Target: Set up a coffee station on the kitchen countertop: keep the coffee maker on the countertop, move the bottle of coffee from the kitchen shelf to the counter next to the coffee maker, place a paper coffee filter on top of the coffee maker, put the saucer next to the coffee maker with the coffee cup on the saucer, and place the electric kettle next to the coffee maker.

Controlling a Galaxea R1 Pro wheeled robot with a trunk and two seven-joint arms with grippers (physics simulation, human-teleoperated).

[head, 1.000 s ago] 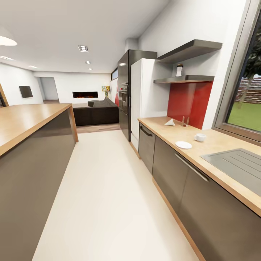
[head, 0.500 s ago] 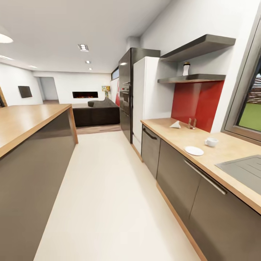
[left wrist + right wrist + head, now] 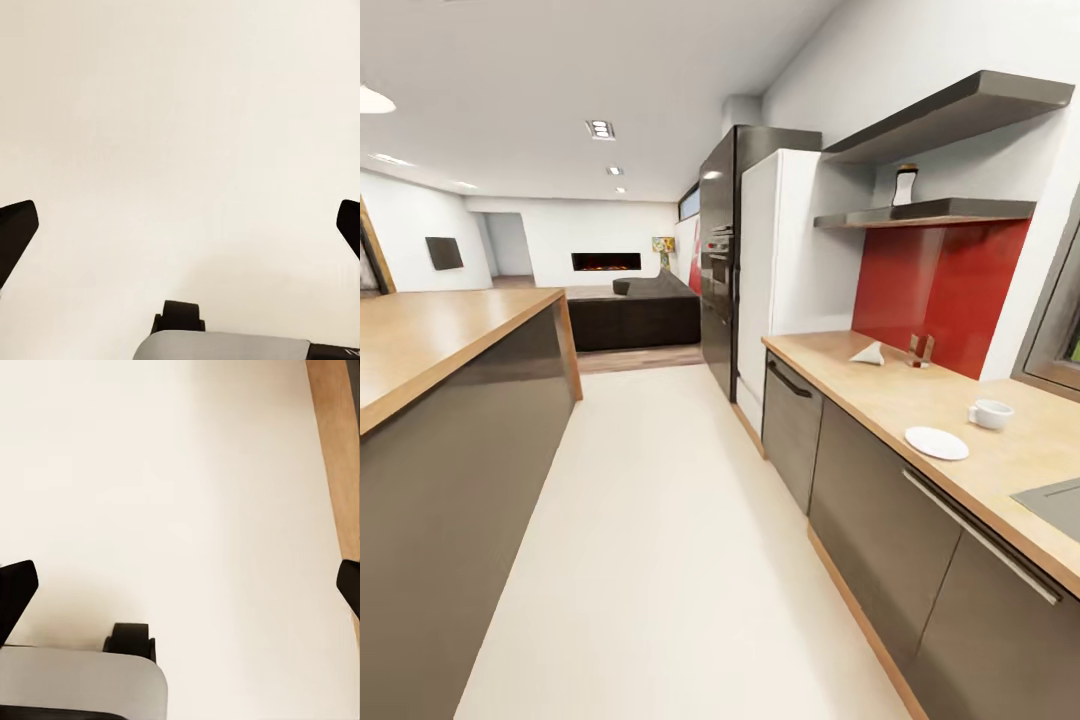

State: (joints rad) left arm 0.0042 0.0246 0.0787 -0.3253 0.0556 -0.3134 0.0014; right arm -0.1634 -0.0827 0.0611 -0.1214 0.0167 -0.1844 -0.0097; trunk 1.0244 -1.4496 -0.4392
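The kitchen countertop [image 3: 880, 390] runs along the right wall. On it lie the white saucer [image 3: 937, 443], the coffee cup [image 3: 990, 413] just beyond it, and the paper coffee filter [image 3: 869, 353] further back near the red splashback. The bottle of coffee [image 3: 905, 186] stands on the lower wall shelf [image 3: 940, 212]. The electric kettle is out of view. My left gripper [image 3: 180, 232] and right gripper [image 3: 180, 585] both hang open over the cream floor, holding nothing.
A big wooden island [image 3: 440, 340] fills the left side, with a wide floor aisle [image 3: 660, 520] between it and the cabinets. A white fridge [image 3: 785, 260] and black oven column [image 3: 720, 270] end the counter. The coffee maker, a small stand [image 3: 920, 350], sits by the filter. The sink corner [image 3: 1058, 500] is at far right.
The whole head view has shifted: the counter, shelves and fridge sit further right and look nearer, and the window has mostly slid out of frame. That is camera motion; nothing on the counter moved.
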